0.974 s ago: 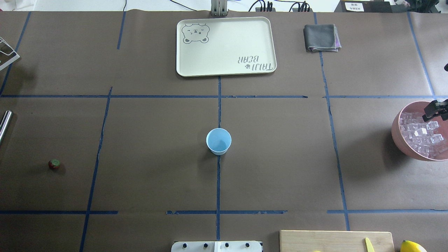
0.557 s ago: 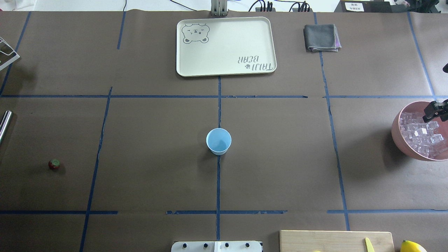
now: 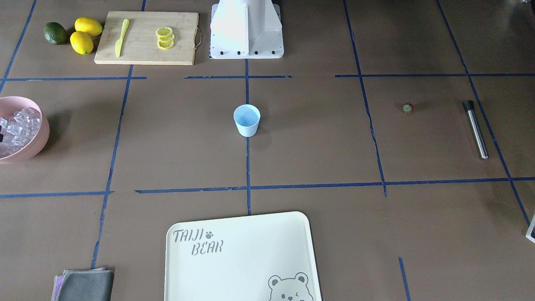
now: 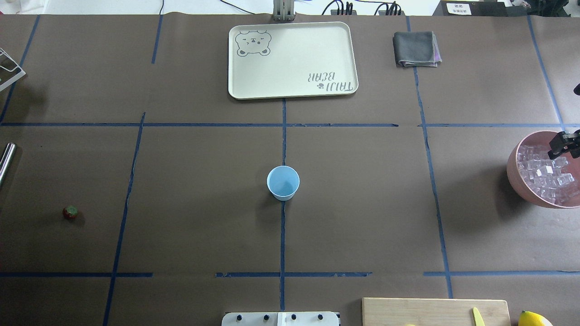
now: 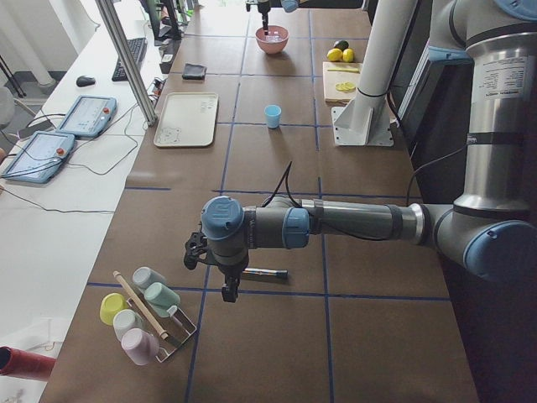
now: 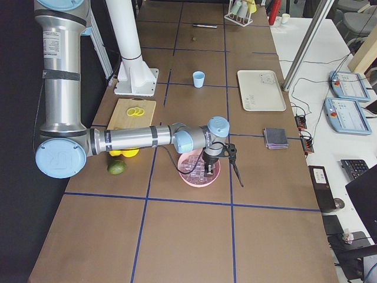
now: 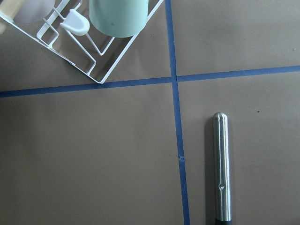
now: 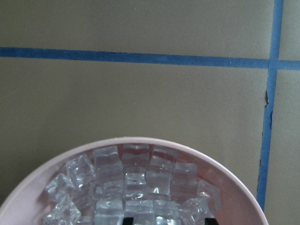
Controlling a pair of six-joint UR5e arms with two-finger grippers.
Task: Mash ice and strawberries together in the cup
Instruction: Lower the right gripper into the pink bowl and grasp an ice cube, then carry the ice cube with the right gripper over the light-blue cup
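Ice fills pink bowl; R fingers cut off, L fingers tiny; spread unclear.

Cup alone mid-table; tray, pink bowl, strawberry well apart.

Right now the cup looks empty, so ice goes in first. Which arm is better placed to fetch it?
Right. Its gripper hangs directly over the ice in the pink bowl. The left gripper is at the table's other end, by the steel rod, far from the bowl.
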